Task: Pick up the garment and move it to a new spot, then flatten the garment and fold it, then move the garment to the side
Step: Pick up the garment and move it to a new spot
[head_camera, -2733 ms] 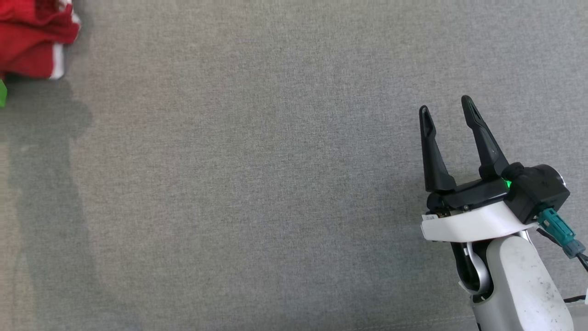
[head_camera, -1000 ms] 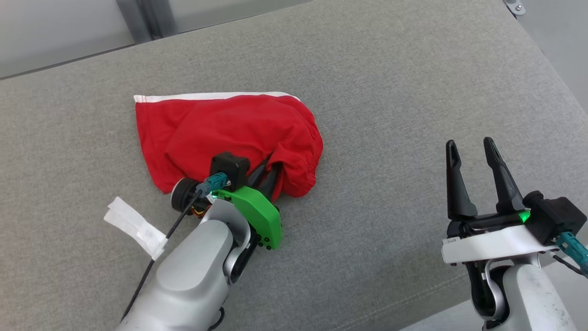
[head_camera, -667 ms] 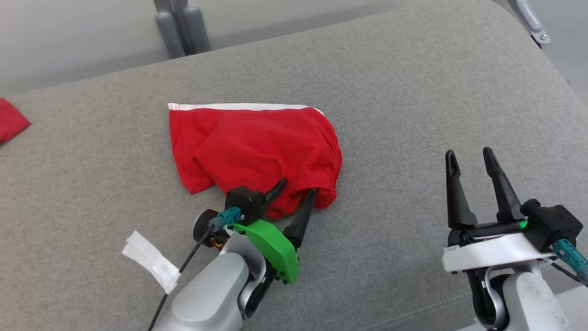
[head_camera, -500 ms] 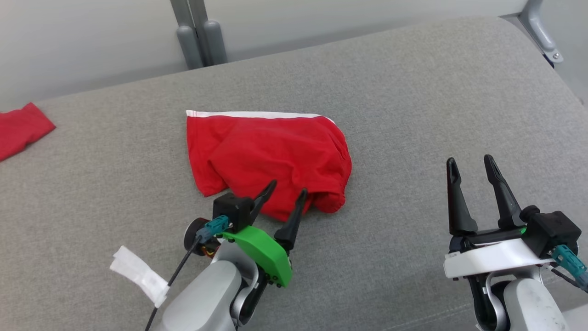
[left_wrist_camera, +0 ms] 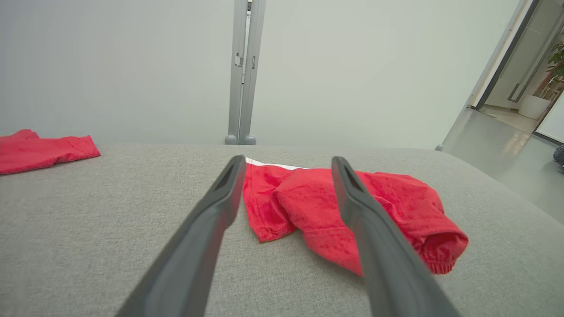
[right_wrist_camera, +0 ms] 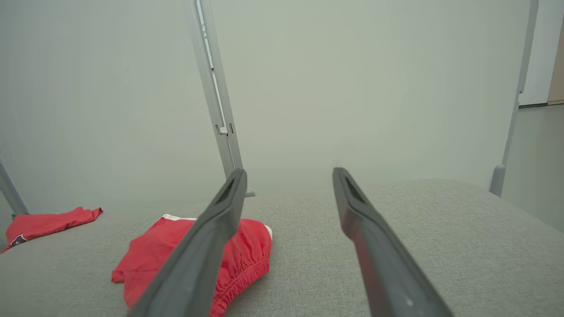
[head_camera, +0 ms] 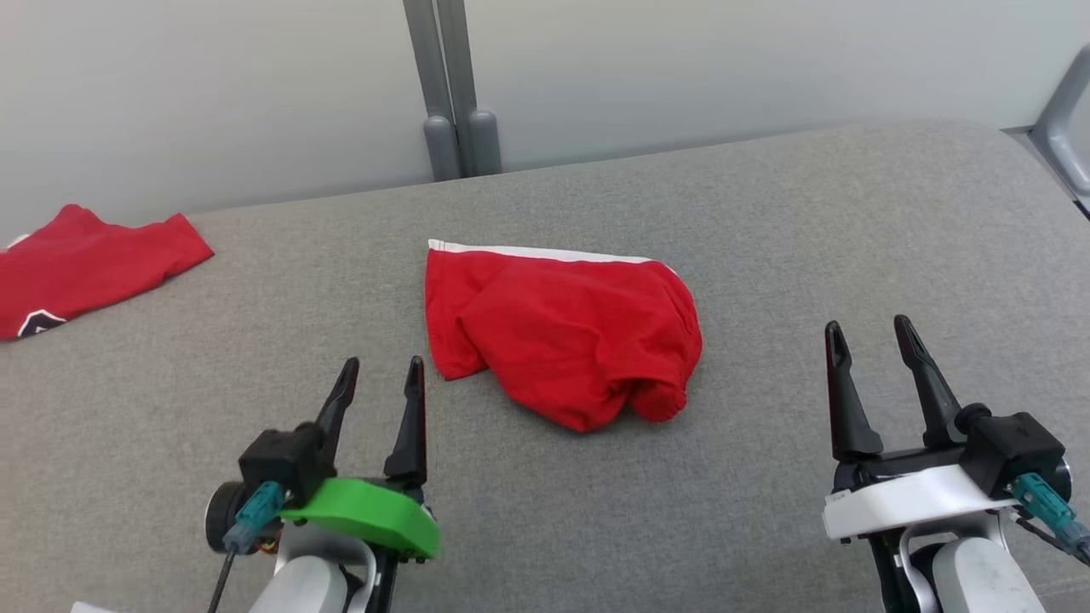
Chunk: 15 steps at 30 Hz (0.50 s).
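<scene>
The garment point(head_camera: 562, 332) is a red piece with a white band along its far edge, lying rumpled in the middle of the grey cushioned surface point(head_camera: 766, 221). It also shows ahead in the left wrist view as the garment point(left_wrist_camera: 396, 207) and low left in the right wrist view as the garment point(right_wrist_camera: 158, 255). My left gripper point(head_camera: 381, 364) stands open at the lower left, a short way to the left of the garment's near corner and apart from it, holding nothing. My right gripper point(head_camera: 865, 324) is open and empty at the lower right, well clear of the cloth.
A second red cloth point(head_camera: 81, 268) with a dark mark lies at the far left edge. A grey post point(head_camera: 447, 85) rises behind the surface against a pale wall. The surface's right edge point(head_camera: 1035, 162) drops off beside a grey frame.
My left gripper opened, let go of the garment and drew back toward me and to the left. The camera tilted up, so the whole picture shifted. The right gripper stayed open but rose and shifted.
</scene>
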Available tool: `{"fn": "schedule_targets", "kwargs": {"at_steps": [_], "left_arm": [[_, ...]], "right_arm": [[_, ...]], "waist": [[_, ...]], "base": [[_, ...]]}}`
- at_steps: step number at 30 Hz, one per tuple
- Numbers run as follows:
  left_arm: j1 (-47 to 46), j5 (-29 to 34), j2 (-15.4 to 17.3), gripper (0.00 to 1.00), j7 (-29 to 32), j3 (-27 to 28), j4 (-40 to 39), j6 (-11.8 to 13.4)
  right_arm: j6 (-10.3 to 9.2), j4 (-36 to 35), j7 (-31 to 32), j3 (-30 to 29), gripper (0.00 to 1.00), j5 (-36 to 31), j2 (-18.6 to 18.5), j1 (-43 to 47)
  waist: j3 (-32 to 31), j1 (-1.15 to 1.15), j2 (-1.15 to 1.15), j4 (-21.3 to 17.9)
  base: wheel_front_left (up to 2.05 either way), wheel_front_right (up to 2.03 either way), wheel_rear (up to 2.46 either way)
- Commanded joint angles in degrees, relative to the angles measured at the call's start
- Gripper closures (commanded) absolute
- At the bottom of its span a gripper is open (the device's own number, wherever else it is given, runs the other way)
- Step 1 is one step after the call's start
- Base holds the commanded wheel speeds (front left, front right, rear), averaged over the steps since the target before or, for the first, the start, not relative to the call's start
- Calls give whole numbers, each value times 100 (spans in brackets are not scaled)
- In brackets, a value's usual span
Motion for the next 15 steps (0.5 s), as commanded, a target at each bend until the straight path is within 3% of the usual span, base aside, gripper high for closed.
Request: {"fn": "schedule_targets", "kwargs": {"at_steps": [1,8,15], "left_arm": [[219,106,52,0,-4,135,-110,31],[917,531,-2,0,-4,619,-501,34],[1379,808,-287,0,-5,1077,-693,-32]], "right_arm": [[3,28,-18,-8,0,-32,-14,80],[3,191,-18,-10,0,7,-14,156],[3,332,-18,-56,0,96,-13,262]], "waist": [[-102,0,0,114],[-139,0,0,210],[-156,0,0,278]], "base": [[0,0,0],[0,0,0],[0,0,0]]}}
